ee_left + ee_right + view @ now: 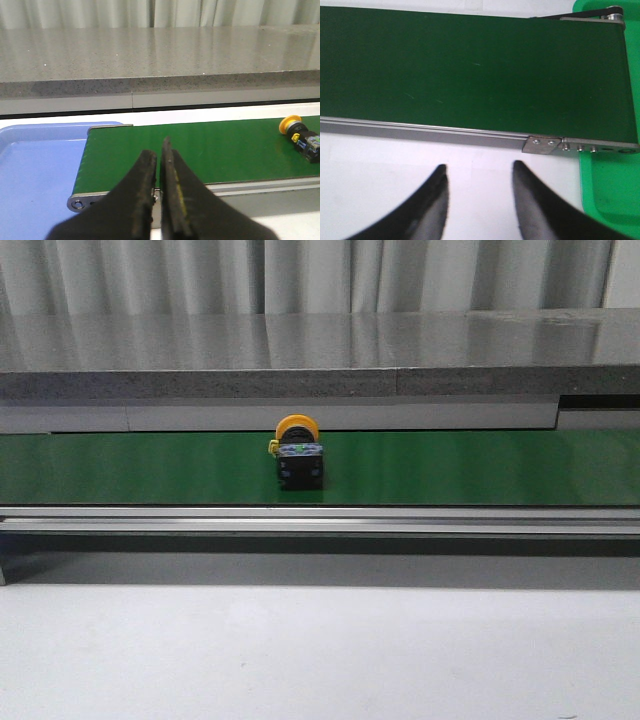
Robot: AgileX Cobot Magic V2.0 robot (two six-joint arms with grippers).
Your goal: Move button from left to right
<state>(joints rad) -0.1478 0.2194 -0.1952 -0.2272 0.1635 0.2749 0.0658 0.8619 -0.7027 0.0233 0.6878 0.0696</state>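
Observation:
The button [298, 452], with a round yellow-orange head and a black boxy body, lies on the green conveyor belt [480, 468] near the middle of the front view. It also shows in the left wrist view [300, 137], far off to the side of my left gripper [158, 150]. My left gripper is shut and empty, near the belt's end by the blue tray. My right gripper [479, 170] is open and empty over the white table in front of the belt. The button is out of the right wrist view. Neither gripper shows in the front view.
A blue tray [35, 170] lies at the belt's left end. A green tray [612, 195] lies at the belt's right end. A metal rail [320, 520] runs along the belt's front edge. A grey stone counter [320, 350] stands behind the belt.

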